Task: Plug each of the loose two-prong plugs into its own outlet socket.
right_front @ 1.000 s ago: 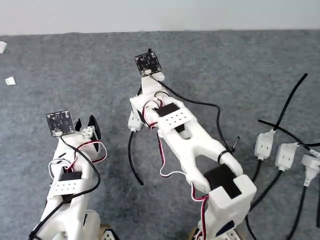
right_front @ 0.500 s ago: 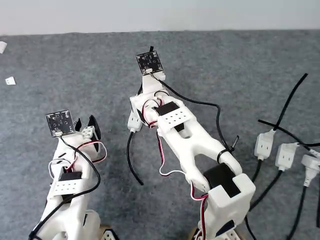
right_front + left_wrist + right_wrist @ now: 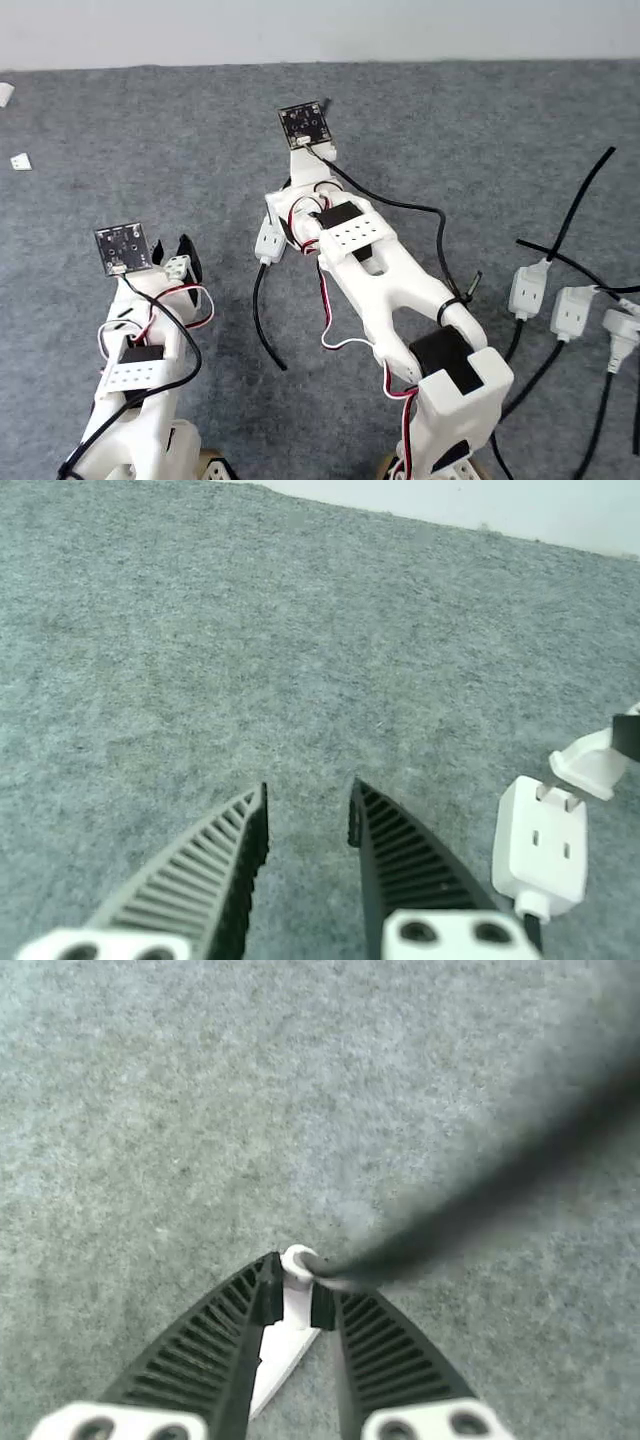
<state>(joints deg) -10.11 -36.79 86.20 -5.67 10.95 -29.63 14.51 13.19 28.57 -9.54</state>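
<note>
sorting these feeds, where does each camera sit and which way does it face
High view: fixed above the bases, looking down over the grey mat; left arm and right arm show.
Left wrist view: on the left arm, facing along the mat past the open left hand.
Right wrist view: on the right arm, facing down; the right hand grips a plug.
Shared: high and left wrist views show the white socket.

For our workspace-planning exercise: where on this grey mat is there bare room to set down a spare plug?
Free: the mat beyond both arms up to the wall, and the patch left of the left arm. Crowded: the right edge, where white sockets and black cords cross, and between the arms, where another socket lies.
</note>
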